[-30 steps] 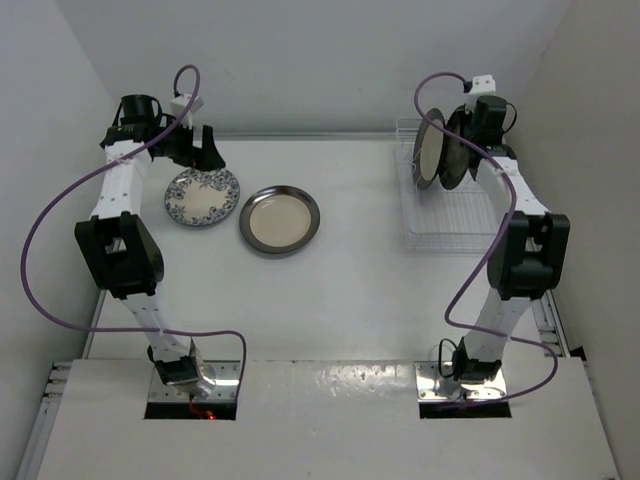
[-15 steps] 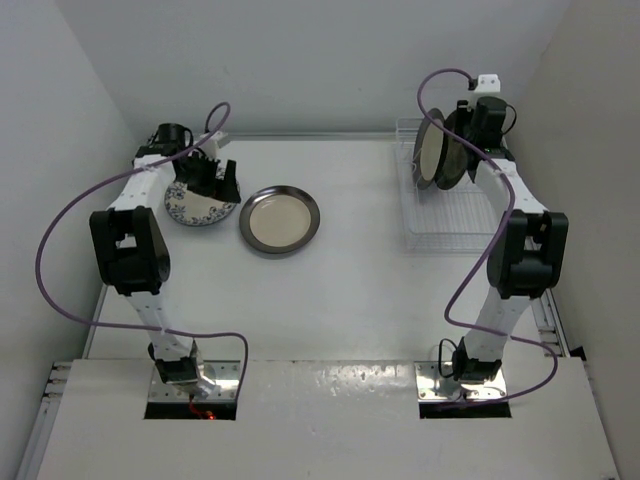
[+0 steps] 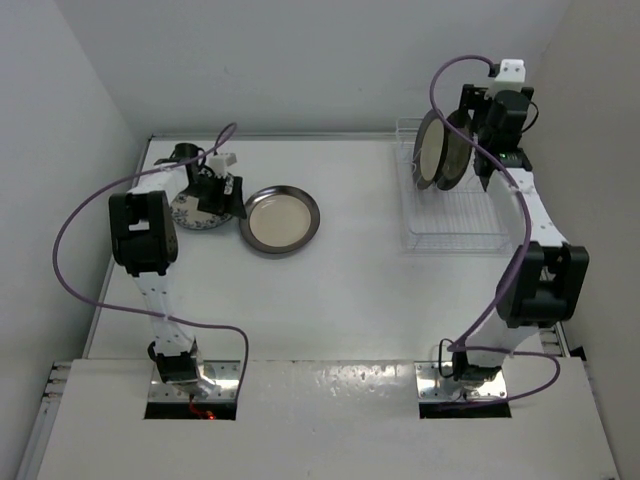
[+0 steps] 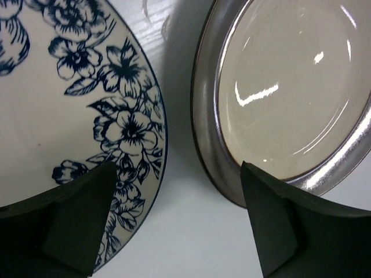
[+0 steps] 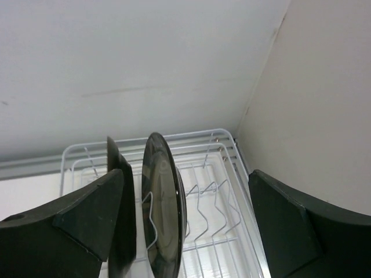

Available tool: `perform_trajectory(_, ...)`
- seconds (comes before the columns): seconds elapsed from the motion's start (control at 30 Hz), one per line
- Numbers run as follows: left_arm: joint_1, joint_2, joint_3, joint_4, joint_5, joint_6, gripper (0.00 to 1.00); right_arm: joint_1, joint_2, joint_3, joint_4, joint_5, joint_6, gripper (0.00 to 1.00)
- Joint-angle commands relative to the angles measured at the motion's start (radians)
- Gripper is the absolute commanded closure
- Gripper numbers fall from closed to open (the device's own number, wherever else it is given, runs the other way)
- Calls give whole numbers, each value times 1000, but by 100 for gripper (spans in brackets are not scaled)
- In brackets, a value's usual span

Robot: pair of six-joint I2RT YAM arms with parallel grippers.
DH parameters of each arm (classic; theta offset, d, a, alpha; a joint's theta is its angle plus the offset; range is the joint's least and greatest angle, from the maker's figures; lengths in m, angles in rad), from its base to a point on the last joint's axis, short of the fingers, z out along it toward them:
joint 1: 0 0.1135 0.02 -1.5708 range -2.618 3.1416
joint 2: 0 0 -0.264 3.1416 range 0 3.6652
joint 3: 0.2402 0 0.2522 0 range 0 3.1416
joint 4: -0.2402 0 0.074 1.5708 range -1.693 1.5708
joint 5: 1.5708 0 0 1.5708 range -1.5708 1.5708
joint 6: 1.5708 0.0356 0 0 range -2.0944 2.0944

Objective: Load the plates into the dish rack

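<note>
Releasing racked plate [image 5: 165, 197], right tool [image 5: 185, 174] backs off; left tool [image 4: 177, 168], spread, reaches floral plate [image 4: 69, 116].

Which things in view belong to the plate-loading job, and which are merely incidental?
Job: dish rack; two dark-rimmed plates standing in it; dark-rimmed plate on the table; blue floral plate.
Incidental: purple cables; table.

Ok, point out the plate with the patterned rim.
The white plate with blue flowers, lying flat at far left. The plate beside it and the two plates standing in the dish rack have plain dark rims.
</note>
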Motion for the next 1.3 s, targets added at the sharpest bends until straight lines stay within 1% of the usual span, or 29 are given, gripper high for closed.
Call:
perform_trajectory(0.0,-38,74,-6,-17,52,-47,8,20,-126,-68,93,19,-7,12)
perform_trajectory(0.13,-61,101,16,-8,39,-66,16,35,-224,-154,130,23,-10,12)
perform_trajectory(0.23,-61,36,-2,29,8,-66,16,36,-267,-185,145,29,-19,12)
perform_trajectory(0.3,-61,-35,-15,71,-21,-66,16,36,-290,-197,142,32,-27,12)
perform_trajectory(0.47,-70,-136,-6,72,-20,-47,16,39,-324,-229,136,47,-24,10)
perform_trajectory(0.53,-79,-179,-35,72,-29,-38,16,40,-344,-254,142,50,-25,10)
perform_trajectory(0.6,-102,-240,-84,72,-29,-29,14,42,-356,-268,144,49,-27,10)
perform_trajectory(0.67,-102,-282,-140,72,-12,-17,12,42,-369,-281,147,53,-58,10)
perform_trajectory(0.8,-102,-282,-231,24,-3,-17,12,43,-389,-301,157,59,-48,10)
perform_trajectory(0.93,-102,-268,-314,35,0,-17,12,48,-399,-309,164,56,-47,10)
perform_trajectory(0.97,-102,-268,-334,64,0,-53,12,48,-401,-314,167,56,-47,10)
perform_trajectory(1.07,-102,-227,-343,121,0,-95,11,52,-408,-321,173,62,-47,10)
perform_trajectory(1.13,-102,-202,-319,121,9,-106,11,55,-418,-329,173,65,-51,10)
perform_trajectory(1.27,-111,-144,-283,188,-31,-142,11,57,-436,-343,177,79,-62,10)
